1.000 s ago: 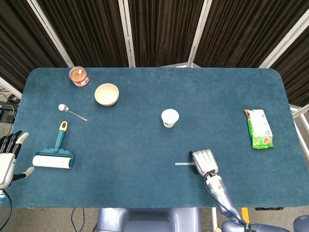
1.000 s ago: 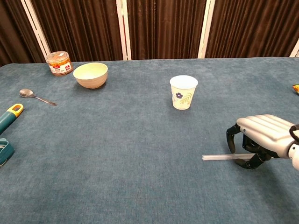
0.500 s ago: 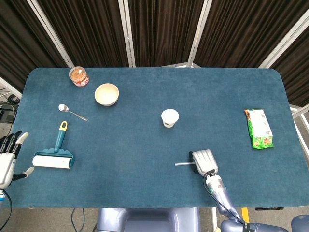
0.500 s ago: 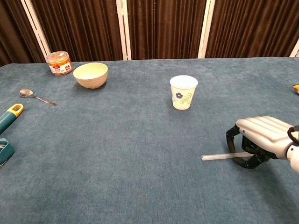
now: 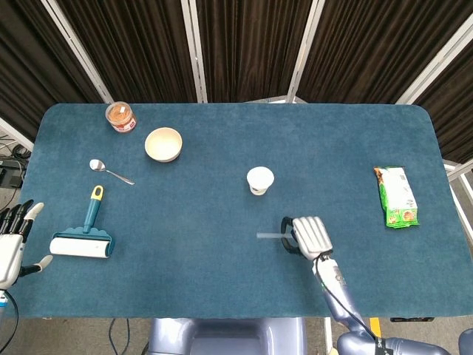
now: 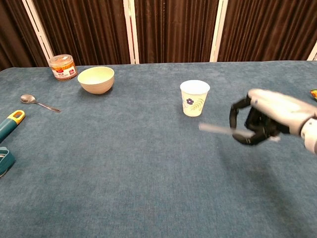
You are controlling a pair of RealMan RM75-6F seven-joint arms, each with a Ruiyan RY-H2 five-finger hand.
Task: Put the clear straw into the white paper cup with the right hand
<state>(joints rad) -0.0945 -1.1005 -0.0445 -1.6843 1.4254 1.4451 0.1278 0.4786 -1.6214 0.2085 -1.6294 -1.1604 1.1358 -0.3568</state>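
The white paper cup [image 5: 259,180] [image 6: 194,97] with a flower print stands upright near the table's middle. My right hand [image 5: 308,236] [image 6: 270,117] hovers above the cloth, below and right of the cup, and grips the clear straw [image 5: 269,236] [image 6: 216,129]. The straw lies roughly level and sticks out to the left of the fingers, its free end short of the cup. My left hand [image 5: 12,243] hangs off the table's left edge with fingers spread and nothing in it.
A lint roller [image 5: 86,235], a spoon [image 5: 109,171] [image 6: 36,102], a cream bowl [image 5: 163,144] [image 6: 96,79] and a small jar [image 5: 120,117] [image 6: 62,67] occupy the left part of the blue table [image 5: 222,281]. A green snack packet [image 5: 397,197] lies far right.
My right hand has lifted the straw off the cloth and carried it up and toward the cup. The left hand has not moved.
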